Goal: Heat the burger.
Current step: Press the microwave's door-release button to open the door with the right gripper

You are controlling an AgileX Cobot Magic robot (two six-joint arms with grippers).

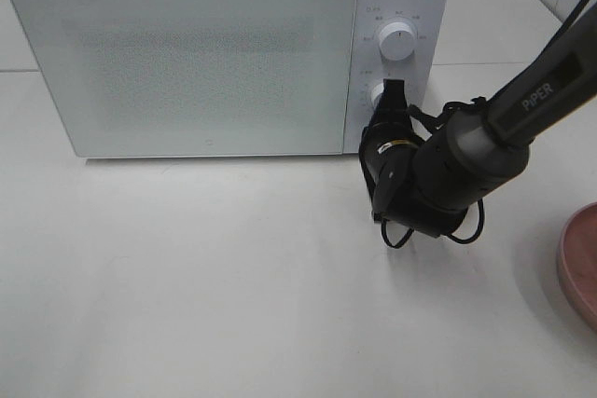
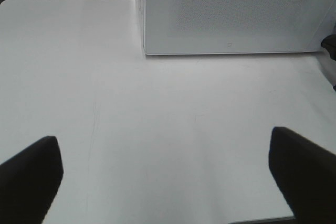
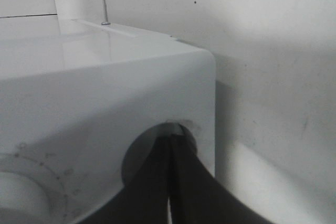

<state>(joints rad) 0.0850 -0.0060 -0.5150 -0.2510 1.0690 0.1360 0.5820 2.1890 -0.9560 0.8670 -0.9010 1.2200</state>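
The burger is out of view. The white microwave [image 1: 187, 53] stands at the back of the table with its door closed. My right gripper [image 1: 393, 90] is shut, and its joined fingertips press against the lower knob [image 1: 379, 96] on the control panel. In the right wrist view the shut fingers [image 3: 181, 182] meet at that round knob [image 3: 139, 158] near the microwave's corner. My left gripper [image 2: 164, 140] is open over bare table in front of the microwave [image 2: 236, 14], holding nothing. It does not show in the exterior high view.
An upper knob [image 1: 397, 40] sits above the one being touched. The rim of a pink plate [image 1: 580, 263] shows at the right edge of the table. The right arm [image 1: 522, 109] reaches in from the right.
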